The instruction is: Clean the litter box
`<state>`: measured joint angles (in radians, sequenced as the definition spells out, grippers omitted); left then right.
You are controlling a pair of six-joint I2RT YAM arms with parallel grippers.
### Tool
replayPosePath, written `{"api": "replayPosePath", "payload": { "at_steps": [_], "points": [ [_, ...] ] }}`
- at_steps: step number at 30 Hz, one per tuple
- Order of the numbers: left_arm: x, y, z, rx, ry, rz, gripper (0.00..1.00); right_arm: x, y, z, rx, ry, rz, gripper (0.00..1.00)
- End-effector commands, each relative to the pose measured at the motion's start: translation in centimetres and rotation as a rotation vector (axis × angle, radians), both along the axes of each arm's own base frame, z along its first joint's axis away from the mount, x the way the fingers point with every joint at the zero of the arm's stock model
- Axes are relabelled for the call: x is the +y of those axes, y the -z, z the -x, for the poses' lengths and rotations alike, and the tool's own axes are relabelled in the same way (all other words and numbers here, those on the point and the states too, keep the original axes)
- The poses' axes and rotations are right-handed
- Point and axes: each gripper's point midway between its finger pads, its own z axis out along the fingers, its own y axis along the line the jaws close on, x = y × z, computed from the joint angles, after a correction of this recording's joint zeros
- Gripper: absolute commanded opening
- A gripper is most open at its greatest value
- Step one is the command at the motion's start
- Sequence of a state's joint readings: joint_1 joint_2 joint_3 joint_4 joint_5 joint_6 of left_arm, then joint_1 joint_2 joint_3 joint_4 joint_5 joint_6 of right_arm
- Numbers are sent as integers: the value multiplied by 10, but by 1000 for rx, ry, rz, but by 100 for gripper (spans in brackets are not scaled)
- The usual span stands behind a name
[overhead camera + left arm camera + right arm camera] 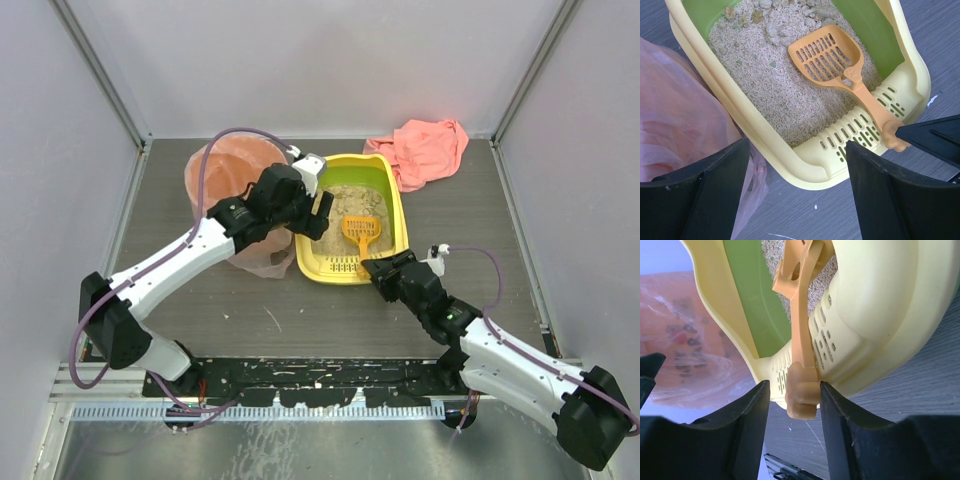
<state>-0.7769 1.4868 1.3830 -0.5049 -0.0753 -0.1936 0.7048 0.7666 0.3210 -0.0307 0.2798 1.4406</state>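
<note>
The yellow litter box [401, 215], green inside, holds beige litter with clumps [774, 31] at its far end. An orange slotted scoop [360, 228] lies in it, its handle resting over the slotted near rim [865, 131]. My right gripper [376, 268] is half open and closing at that rim. In the right wrist view its fingers [795, 387] straddle the handle's end [802, 392]; the right finger touches it and a gap shows on the left. My left gripper [318, 212] is open and empty, hovering over the middle of the box's left side.
A round bin lined with a pink bag [235, 175] stands against the box's left side, under my left arm. A crumpled pink cloth [430, 150] lies at the back right. Grey walls enclose the dark table [480, 240].
</note>
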Motion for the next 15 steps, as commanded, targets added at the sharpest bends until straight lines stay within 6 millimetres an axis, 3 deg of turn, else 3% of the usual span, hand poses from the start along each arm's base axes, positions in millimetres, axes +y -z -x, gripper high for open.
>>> {"api": "replayPosePath", "payload": {
  "at_steps": [1, 7, 15],
  "points": [
    [-1, -25, -4, -71, -3, 49, 79, 1, -16, -10, -52, 46, -59, 47],
    [-2, -26, -5, -77, -3, 51, 80, -3, -16, -12, -64, 49, -16, 30],
    [5, -33, -5, -115, -12, 61, 81, -5, -43, -18, -131, -16, 164, 14]
  ]
}}
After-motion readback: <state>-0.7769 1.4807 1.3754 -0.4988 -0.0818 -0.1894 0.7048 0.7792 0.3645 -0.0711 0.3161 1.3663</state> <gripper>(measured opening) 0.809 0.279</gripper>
